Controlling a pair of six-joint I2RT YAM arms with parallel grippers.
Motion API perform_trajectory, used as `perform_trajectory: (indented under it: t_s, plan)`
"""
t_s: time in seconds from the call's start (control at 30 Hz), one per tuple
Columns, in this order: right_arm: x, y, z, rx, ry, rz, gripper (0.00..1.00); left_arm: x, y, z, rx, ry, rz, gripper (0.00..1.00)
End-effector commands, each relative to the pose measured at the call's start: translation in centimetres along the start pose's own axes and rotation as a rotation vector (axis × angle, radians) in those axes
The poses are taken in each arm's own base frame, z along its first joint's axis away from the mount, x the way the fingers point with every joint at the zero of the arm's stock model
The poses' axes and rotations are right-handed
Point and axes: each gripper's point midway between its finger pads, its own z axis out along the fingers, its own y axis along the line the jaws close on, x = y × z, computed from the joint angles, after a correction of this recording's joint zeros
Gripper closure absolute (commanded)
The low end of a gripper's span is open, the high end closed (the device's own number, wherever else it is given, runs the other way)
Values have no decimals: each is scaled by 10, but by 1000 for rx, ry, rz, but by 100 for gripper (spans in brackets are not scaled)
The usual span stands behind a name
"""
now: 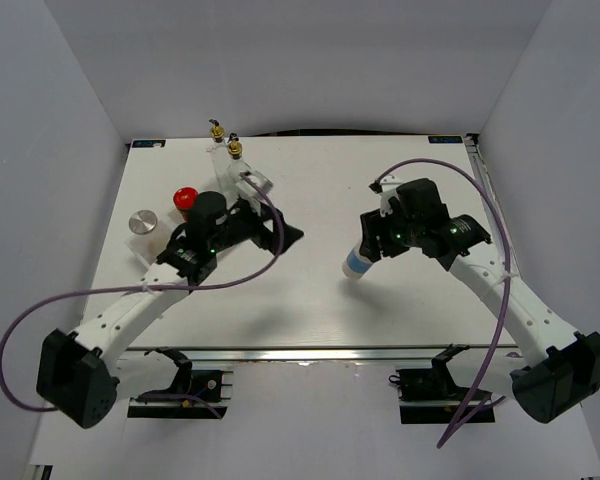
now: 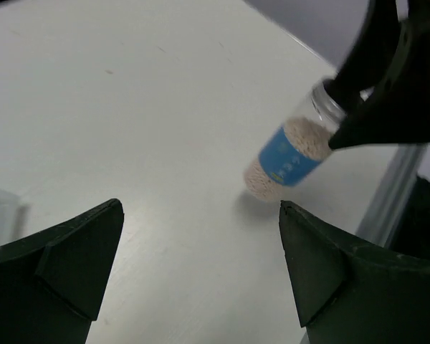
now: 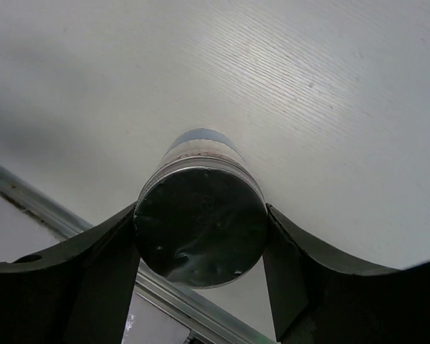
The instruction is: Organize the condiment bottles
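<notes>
Glass, likely slick and breakable yet light with pale granules, the blue-labelled shaker point(image 2: 287, 159) hangs tilted just right of the table's point(image 1: 310, 320) centre. The right gripper point(image 1: 373, 243) clamps its lid end, a sensible hold. The left gripper point(image 2: 199, 215) gapes wide and empty. Far left stand two gold-topped bottles point(image 1: 234, 150), one red-capped jar point(image 1: 184, 196) and one silver-lidded shaker point(image 1: 142, 222).
</notes>
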Motion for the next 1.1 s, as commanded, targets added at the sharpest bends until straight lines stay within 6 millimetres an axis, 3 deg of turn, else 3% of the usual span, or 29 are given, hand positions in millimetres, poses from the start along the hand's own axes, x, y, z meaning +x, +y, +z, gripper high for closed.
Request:
perform_trajectory:
  t_s: [0.0, 0.07, 0.13, 0.33, 0.53, 0.73, 1.07]
  plan:
    - [-46, 45, -24, -209, -132, -135, 100, 30, -33, 21, 204, 73, 169, 2]
    - [-42, 68, -31, -297, -120, -210, 100, 54, -38, 37, 269, 140, 150, 2]
    - [-37, 85, -36, -364, -103, -270, 100, 58, -48, 48, 348, 131, 183, 2]
    - [-41, 103, -44, -424, -82, -300, 100, 68, -100, 41, 589, 98, 314, 2]
    - [-42, 106, -51, -432, -54, -308, 100, 77, -124, 22, 769, 70, 376, 2]
    - [-46, 110, -53, -442, -63, -307, 100, 68, -142, 6, 878, 20, 406, 2]
    - [-69, 132, -61, -511, -156, -355, 100, 54, -146, 26, 826, -14, 321, 2]
